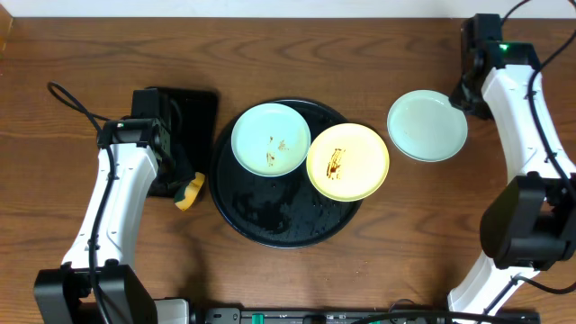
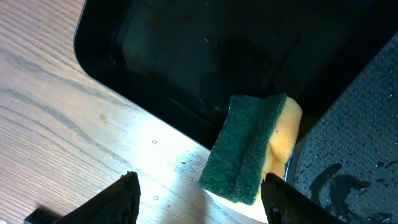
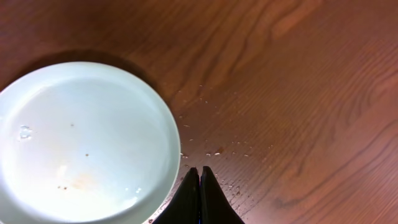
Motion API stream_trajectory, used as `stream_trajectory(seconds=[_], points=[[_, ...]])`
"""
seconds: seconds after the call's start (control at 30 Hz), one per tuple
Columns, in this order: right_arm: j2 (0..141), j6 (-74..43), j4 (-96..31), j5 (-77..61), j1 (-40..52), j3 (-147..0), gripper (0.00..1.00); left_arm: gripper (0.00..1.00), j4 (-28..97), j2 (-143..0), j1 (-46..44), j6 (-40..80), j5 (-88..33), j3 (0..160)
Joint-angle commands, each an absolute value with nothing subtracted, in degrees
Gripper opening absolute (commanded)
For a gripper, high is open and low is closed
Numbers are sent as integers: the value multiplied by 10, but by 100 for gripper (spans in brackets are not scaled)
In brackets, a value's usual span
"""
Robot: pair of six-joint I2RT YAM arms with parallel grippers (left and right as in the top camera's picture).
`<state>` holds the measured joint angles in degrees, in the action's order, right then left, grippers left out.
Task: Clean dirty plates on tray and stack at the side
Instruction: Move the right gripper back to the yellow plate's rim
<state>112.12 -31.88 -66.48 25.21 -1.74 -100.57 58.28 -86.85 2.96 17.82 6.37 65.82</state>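
Observation:
The round black tray [image 1: 261,220] holds a mint-green plate [image 1: 270,138] with brown smears and a pale yellow plate [image 1: 348,161] with a brown smear that overhangs its right rim. A second mint-green plate [image 1: 427,125] lies on the table to the right; it also shows in the right wrist view [image 3: 81,143], wet with faint specks. My left gripper [image 2: 199,193] is open and empty just above a green-and-yellow sponge [image 2: 249,149]. My right gripper [image 3: 200,180] is shut and empty beside that plate's edge.
A rectangular black tray [image 1: 184,112] sits at the left, and it fills the top of the left wrist view [image 2: 205,56]. The sponge [image 1: 190,191] lies over that tray's front right corner. Water droplets spot the wood near the right plate.

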Motion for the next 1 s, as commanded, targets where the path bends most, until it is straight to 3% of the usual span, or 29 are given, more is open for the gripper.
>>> stream_trajectory(seconds=[0.0,0.07,0.13,0.23,0.27,0.3,0.37,0.43,0.73,0.97], points=[[1119,-330,-670,225,-27,-1020,2,63,584,-868,32,180,66,666],[1119,-325,-670,197,-23,-1020,1,63,584,-868,32,180,67,666],[1119,-318,-669,173,-15,-1020,10,63,584,-868,32,180,67,666],[1119,-279,-662,106,6,-1019,49,63,584,-868,32,180,67,666],[1119,-267,-662,85,18,-1019,70,63,584,-868,32,180,67,665],[1119,-261,-662,79,31,-1019,80,63,584,-868,32,180,67,666],[1119,-254,-665,80,59,-1019,88,63,584,-868,32,180,67,666],[1119,-255,-668,80,90,-1017,91,63,584,-868,32,180,67,666],[1119,-335,-651,49,223,-937,91,63,584,-868,32,178,67,666],[1119,-405,-648,49,256,-863,92,62,587,-869,32,167,71,664]])
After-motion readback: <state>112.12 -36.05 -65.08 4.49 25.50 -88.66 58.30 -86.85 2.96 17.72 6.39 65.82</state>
